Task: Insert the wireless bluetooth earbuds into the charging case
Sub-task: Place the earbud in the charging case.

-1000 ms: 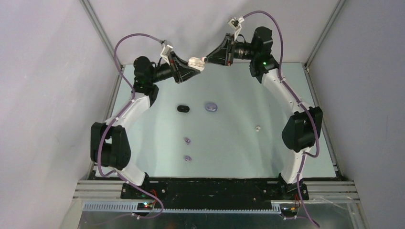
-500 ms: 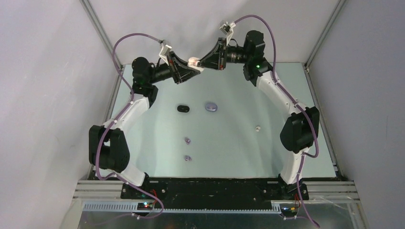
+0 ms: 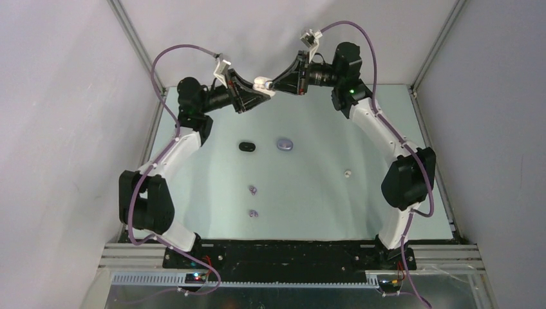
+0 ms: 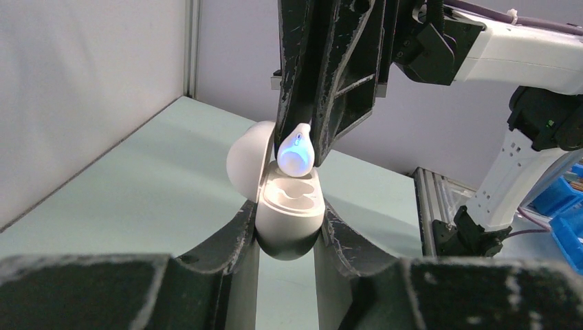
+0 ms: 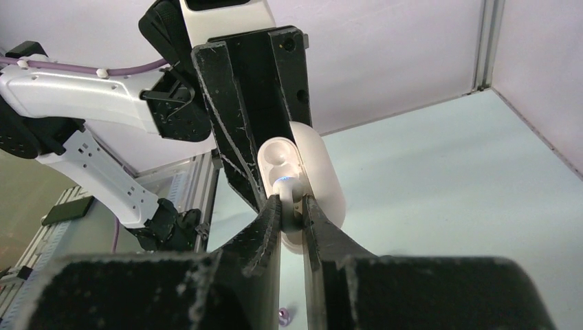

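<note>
My left gripper [image 4: 287, 214] is shut on the base of a white charging case [image 4: 289, 223], held in the air over the back of the table with its lid [image 4: 246, 159] swung open. My right gripper [image 5: 292, 201] is shut on a white earbud [image 4: 297, 152] that glows blue. The earbud hangs just above the case's moulded cavities, touching or nearly touching the rim. In the top view the two grippers meet tip to tip around the case [image 3: 261, 82]. The right wrist view shows the earbud [image 5: 287, 187] against the open case [image 5: 324, 180].
On the table lie a black case [image 3: 247, 147], a lavender case [image 3: 284, 144], two lavender earbuds [image 3: 253, 189] [image 3: 253, 213] and one white earbud [image 3: 348, 172]. Enclosure walls stand close behind both raised arms.
My right gripper has moved only slightly, keeping the earbud close to the case. The left gripper has held the case nearly still.
</note>
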